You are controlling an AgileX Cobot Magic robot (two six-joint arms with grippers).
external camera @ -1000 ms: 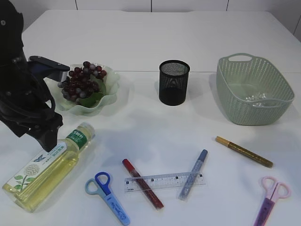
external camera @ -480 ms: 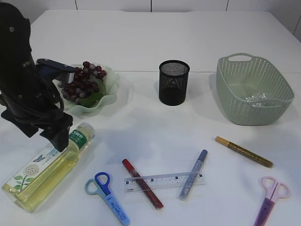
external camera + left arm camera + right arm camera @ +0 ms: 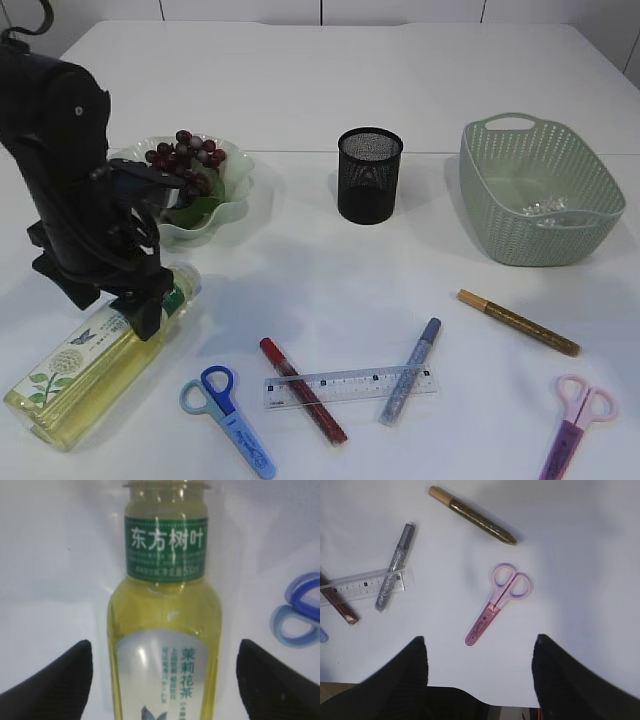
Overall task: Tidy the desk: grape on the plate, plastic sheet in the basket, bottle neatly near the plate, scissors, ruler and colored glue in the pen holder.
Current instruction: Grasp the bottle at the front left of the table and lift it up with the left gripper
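Left tool (image 3: 162, 680) stands wide open over the bottle (image 3: 95, 355), one finger on each side of the yellow body and neither touching it; the bottle lies on its side at the near left of the white worktop (image 3: 300, 90), cap end toward the plate. Right tool (image 3: 480, 672) also hangs open with nothing between its fingers, above the pink scissors (image 3: 497, 602) at the near right. Along the near edge lie the blue scissors (image 3: 228, 418), then the clear ruler (image 3: 350, 386) with the red glue pen (image 3: 303, 403) and the silver glue pen (image 3: 411, 370) crossing it, and the gold glue pen (image 3: 518, 321) a little farther right. Farther back, the grapes (image 3: 185, 160) sit in the green plate (image 3: 232, 190), the black mesh pen holder (image 3: 370, 175) stands upright in the middle, and the green basket (image 3: 540, 185) at the right holds the crumpled plastic sheet (image 3: 545, 208)
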